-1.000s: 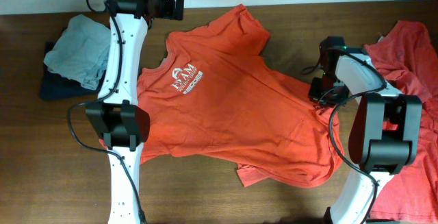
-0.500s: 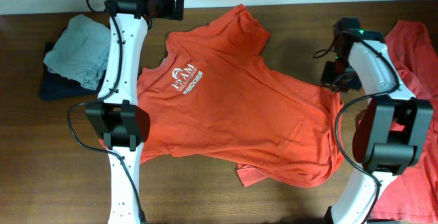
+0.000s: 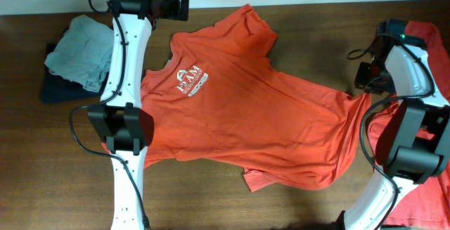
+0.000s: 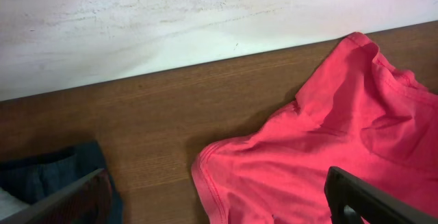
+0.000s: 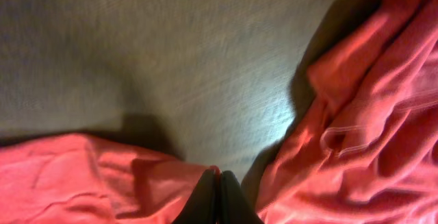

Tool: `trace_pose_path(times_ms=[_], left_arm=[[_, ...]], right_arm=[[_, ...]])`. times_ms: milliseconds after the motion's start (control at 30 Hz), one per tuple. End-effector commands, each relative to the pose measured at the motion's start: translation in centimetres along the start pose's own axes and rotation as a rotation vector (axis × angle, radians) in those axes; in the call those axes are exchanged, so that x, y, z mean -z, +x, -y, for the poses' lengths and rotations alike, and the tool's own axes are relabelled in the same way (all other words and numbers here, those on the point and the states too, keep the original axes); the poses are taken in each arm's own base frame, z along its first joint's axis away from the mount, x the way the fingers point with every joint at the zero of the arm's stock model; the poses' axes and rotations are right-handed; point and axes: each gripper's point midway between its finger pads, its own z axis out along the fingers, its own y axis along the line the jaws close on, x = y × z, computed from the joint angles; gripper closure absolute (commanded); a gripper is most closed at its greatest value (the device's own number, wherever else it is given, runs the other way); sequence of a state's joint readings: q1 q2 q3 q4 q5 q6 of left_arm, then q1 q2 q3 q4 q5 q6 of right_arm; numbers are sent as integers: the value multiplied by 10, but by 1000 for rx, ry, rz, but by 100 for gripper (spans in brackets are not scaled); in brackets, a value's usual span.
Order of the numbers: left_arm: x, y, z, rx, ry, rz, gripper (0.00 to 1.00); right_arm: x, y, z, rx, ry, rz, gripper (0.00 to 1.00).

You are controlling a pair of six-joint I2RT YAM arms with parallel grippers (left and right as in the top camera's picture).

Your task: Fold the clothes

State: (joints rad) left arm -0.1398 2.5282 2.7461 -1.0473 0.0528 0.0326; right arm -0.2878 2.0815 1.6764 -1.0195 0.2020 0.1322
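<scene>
An orange T-shirt [image 3: 246, 110] is lying logo-up across the surface [image 3: 211, 209]. The right tool [image 5: 219, 177], pressed together, is pinching its hem at 3 o'clock. The left tool [image 3: 177, 5] is hovering spread at 11 o'clock. Risk: the thin pinch slipping off, or snagging the neighbouring red shirt [image 3: 425, 43].

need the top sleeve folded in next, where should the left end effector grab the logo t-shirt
On the logo T-shirt, take the far sleeve at its cuff edge, coming from the wall side with the open left end effector. That sleeve sticks out over bare table, mostly flat, so its edge is free. The right end effector is shut on the hem.
</scene>
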Motion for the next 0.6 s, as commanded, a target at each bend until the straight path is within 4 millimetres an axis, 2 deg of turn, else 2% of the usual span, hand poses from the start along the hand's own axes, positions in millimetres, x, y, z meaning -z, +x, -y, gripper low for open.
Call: trace_pose_path(times_ms=[0, 333, 567], left_arm=[[6, -5, -1, 13, 7, 16, 1], [6, -5, -1, 13, 7, 16, 1], [6, -5, -1, 13, 7, 16, 1]], right_arm=[[0, -14, 10, 21, 13, 42, 96], [-8, -36, 43, -17, 24, 116, 96], [-21, -55, 47, 9, 30, 174, 96]])
